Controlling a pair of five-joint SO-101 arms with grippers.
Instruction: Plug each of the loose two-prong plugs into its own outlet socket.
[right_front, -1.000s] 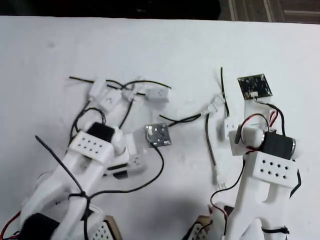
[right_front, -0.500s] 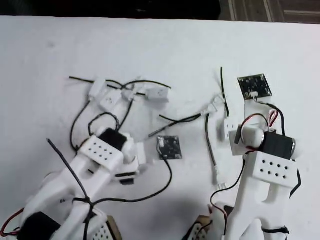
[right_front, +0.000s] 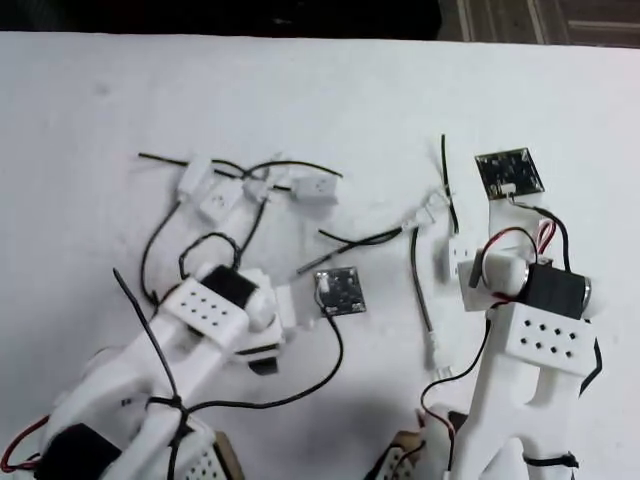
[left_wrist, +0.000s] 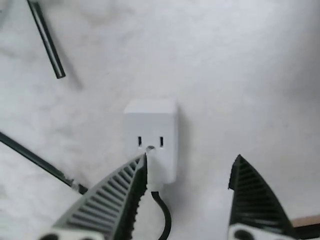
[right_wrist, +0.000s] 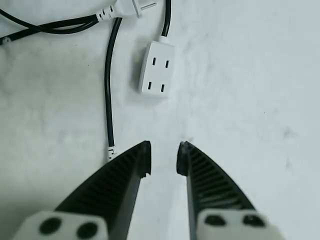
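Right wrist camera: the black ribbed two-finger gripper (right_wrist: 164, 152) is hanging over the white table surface (right_wrist: 250, 75).
Its fingers are standing slightly apart, gripping nothing. Just beyond the tips, a white rectangular plastic outlet block (right_wrist: 156, 75) with four slots is lying face up, a black cord (right_wrist: 166, 17) leaving its far end. Beside that cord a white two-prong plug (right_wrist: 131, 9) is lying loose, and a thin black cable (right_wrist: 106, 80) is running alongside the block, ending near one fingertip.

white outlet socket (left_wrist: 151, 137) (two slots up) flat on worktop (left_wrist: 240, 60); four-slot socket (right_wrist: 156, 75) near loose white two-prong plug (right_wrist: 134, 8).
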